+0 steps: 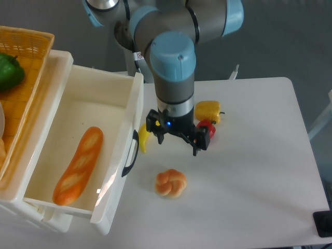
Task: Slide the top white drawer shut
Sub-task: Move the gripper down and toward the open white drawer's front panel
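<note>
The top white drawer [85,106] stands pulled out to the right of its cabinet, with a baguette [79,165] lying inside. Its flat front panel [123,155] carries a black arched handle [131,154]. My gripper [178,143] hangs over the table just right of that front panel, near handle height. Its black fingers are spread apart with nothing between them, so it is open. It does not touch the drawer.
A woven yellow basket [31,57] with a green pepper [10,72] sits on the cabinet top at left. On the table lie a bread roll [170,183], a yellow pepper [208,110], a red pepper [207,128] and a banana [142,139] partly under the gripper.
</note>
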Tool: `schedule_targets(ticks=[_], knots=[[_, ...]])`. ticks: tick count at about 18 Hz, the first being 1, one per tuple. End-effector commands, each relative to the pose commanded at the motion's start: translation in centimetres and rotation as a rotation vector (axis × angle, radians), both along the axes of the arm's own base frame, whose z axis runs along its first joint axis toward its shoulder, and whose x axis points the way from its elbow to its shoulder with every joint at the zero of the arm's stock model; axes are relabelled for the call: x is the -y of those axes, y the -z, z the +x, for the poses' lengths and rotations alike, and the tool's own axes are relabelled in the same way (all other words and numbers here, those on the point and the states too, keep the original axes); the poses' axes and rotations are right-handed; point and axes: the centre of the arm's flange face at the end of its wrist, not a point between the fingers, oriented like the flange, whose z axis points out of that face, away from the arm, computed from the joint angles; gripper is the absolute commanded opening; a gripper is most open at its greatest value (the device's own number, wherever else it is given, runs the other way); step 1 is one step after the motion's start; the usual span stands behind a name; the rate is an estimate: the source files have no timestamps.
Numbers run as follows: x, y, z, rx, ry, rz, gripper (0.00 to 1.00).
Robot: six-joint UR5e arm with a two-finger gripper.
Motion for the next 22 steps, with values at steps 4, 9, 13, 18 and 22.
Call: schedule_targets(ticks=[4, 9, 13, 18, 22], knots=[[-0.4, 1.4, -0.6, 0.015, -0.002, -0.013, 1.0], [-0.3, 4.2, -1.0, 0.017, -0.044, -0.061, 1.0], [-0.1, 5.5, -0.9, 0.038, -0.095, -0.072, 1.0], [0.2, 6.2, 0.0, 0.047, -0.109, -0.085, 1.0], [0.0, 6.9, 0.1, 0.062, -0.215, -0.077, 1.0]])
